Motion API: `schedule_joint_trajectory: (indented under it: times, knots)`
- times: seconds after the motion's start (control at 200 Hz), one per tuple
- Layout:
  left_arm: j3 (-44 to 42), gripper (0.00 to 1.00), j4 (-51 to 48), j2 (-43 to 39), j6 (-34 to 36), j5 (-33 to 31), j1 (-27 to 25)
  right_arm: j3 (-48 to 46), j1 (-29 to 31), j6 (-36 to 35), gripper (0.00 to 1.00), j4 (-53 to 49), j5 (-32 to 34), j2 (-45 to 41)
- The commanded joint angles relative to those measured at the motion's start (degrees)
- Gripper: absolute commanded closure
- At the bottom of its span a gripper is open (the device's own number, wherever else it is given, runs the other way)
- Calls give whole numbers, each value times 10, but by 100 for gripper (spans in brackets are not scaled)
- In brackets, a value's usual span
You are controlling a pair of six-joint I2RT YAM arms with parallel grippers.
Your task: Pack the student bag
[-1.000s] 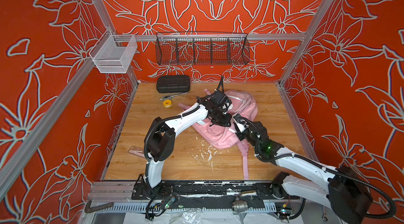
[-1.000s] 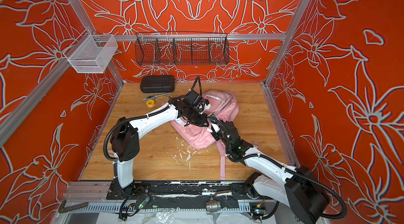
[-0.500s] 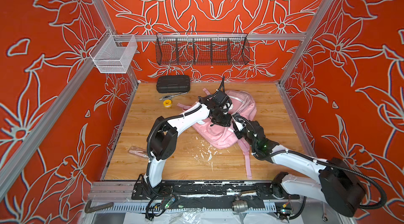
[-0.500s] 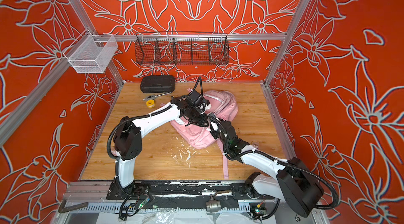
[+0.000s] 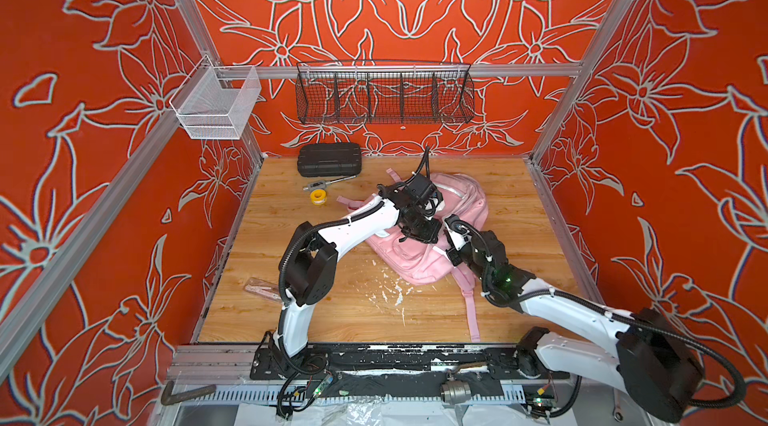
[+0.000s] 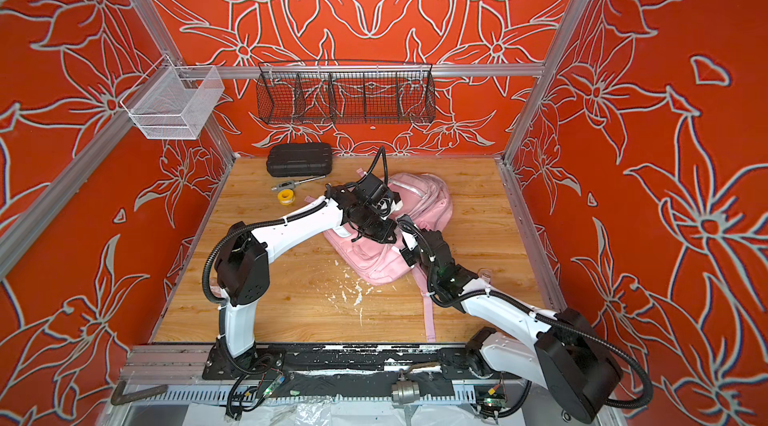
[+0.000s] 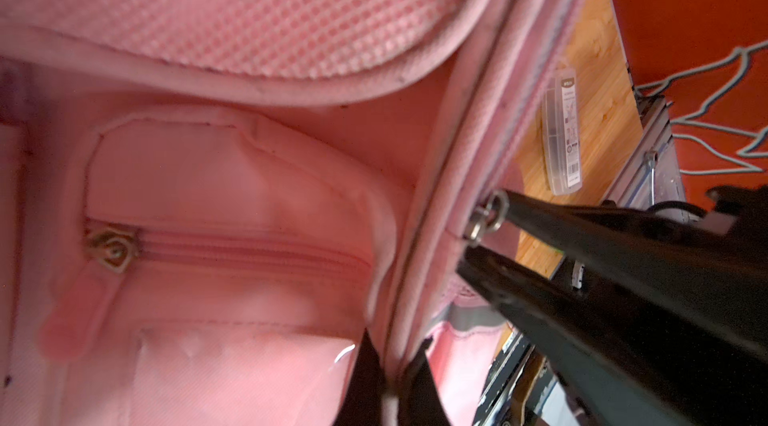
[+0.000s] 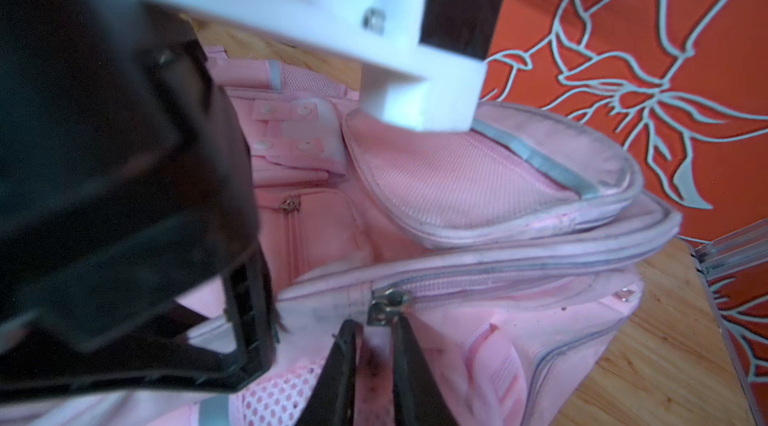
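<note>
The student bag (image 5: pixel 463 211) (image 6: pixel 430 201) lies on the wooden floor, pale pink, its main compartment shut. My left gripper (image 7: pixel 390 345) is shut on the rim by the zipper and holds it up; on the front show a zipped pocket (image 7: pixel 232 253) and a mesh pocket. In both top views it sits over the bag's middle (image 5: pixel 419 232) (image 6: pixel 376 232). My right gripper (image 8: pixel 376 326) (image 5: pixel 451 230) stands just beside it, its narrow jaws still part open around the pink pull tab under the metal zipper slider (image 8: pixel 386 305) (image 7: pixel 484 222).
A black ribbed case (image 5: pixel 329 159), a metal tool (image 5: pixel 328 182) and a yellow tape roll (image 5: pixel 318 196) lie at the back left. A clear plastic box (image 7: pixel 563 141) lies right of the bag. A pink packet (image 5: pixel 262 290) and white flakes (image 5: pixel 390 291) are in front. Wire baskets (image 5: pixel 384 97) (image 5: pixel 216 105) hang on the walls.
My right arm has pushed in toward the bag's zipper and its jaws have narrowed around the pull tab. The left gripper has kept its hold on the rim.
</note>
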Motion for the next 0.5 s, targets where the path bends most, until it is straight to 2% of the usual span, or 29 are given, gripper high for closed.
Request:
schedule_joint_trajectory:
  times: [0.0, 0.155, 0.375, 0.495]
  knots:
    - [2, 100, -15, -55, 49, 70, -15, -8, -14, 8, 84, -22, -44, -36]
    - [-3, 100, -43, -66, 91, 75, -12, -18, -40, 21, 86, -50, -99, -77]
    - [3, 100, -65, -72, 106, 74, -4, -14, -76, 17, 89, -115, -182, -120]
    - [4, 100, -64, -73, 104, 65, -4, -3, -87, 12, 83, -148, -204, -134]
